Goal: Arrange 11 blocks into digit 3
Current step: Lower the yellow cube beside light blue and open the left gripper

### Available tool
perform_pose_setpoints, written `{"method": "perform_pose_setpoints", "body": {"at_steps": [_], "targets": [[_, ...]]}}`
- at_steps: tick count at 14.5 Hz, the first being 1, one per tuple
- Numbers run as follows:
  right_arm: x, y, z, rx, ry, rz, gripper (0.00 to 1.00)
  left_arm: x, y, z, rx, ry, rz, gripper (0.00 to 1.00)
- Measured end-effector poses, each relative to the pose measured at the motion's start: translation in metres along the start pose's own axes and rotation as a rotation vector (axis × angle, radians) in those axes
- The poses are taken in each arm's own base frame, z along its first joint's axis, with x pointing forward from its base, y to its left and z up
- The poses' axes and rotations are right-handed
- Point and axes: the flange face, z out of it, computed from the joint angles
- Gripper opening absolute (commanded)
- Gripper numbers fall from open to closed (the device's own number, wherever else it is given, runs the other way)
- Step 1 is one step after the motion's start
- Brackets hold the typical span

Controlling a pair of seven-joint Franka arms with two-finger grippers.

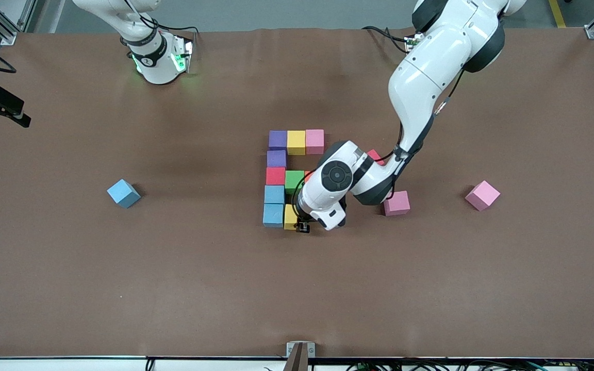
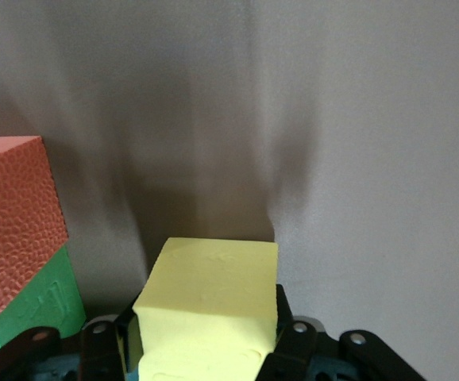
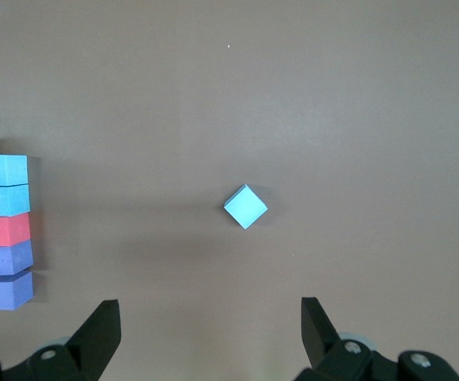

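The left end effector (image 2: 206, 349) is sitting low at the near end of the block figure, its fingers (image 2: 102, 349) closing on a yellow block (image 1: 290, 216) that is resting on the bench (image 1: 173, 268) beside the nearest blue block (image 1: 273, 215). In the left wrist view an orange block (image 2: 11, 222) is standing next to a green one (image 2: 43, 302).

The figure is lying mid-bench: a far bar of purple (image 1: 278, 139), yellow (image 1: 296, 142) and pink (image 1: 315, 141) blocks, then a column running toward the camera of purple (image 1: 276, 158), red (image 1: 275, 176) and two blue blocks, with a green block (image 1: 293, 180) beside the red one.

Loose blocks are lying apart: a blue one (image 1: 124, 194) toward the right arm's end, two pink ones (image 1: 396, 203) (image 1: 482, 195) toward the left arm's end.

The right end effector (image 3: 210, 333) is waiting high over the bench with its fingers wide apart, holding nothing.
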Motion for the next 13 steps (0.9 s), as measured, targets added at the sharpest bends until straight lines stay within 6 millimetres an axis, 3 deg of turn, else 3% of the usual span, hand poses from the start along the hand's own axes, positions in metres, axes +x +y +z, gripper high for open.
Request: {"method": "perform_pose_setpoints", "body": {"at_steps": [8, 10, 11, 12, 13], "targets": [[0.0000, -0.0009, 0.0000, 0.000, 0.000, -0.002, 1.00, -0.0028, -0.0020, 0.0017, -0.005, 0.009, -0.014, 0.17], [0.0000, -0.0009, 0.0000, 0.000, 0.000, -0.002, 1.00, -0.0037, -0.0025, 0.0020, -0.006, 0.011, -0.012, 0.24], [0.0000, -0.0010, 0.0000, 0.000, 0.000, -0.002, 1.00, -0.0044, -0.0030, 0.0023, -0.006, 0.012, -0.010, 0.39], [0.0001, -0.0011, 0.0000, 0.000, 0.000, -0.002, 1.00, -0.0051, -0.0035, 0.0025, -0.007, 0.013, -0.008, 0.61], [0.0001, -0.0011, 0.0000, 0.000, 0.000, -0.002, 1.00, -0.0052, -0.0036, 0.0027, -0.007, 0.014, -0.008, 0.93]]}}
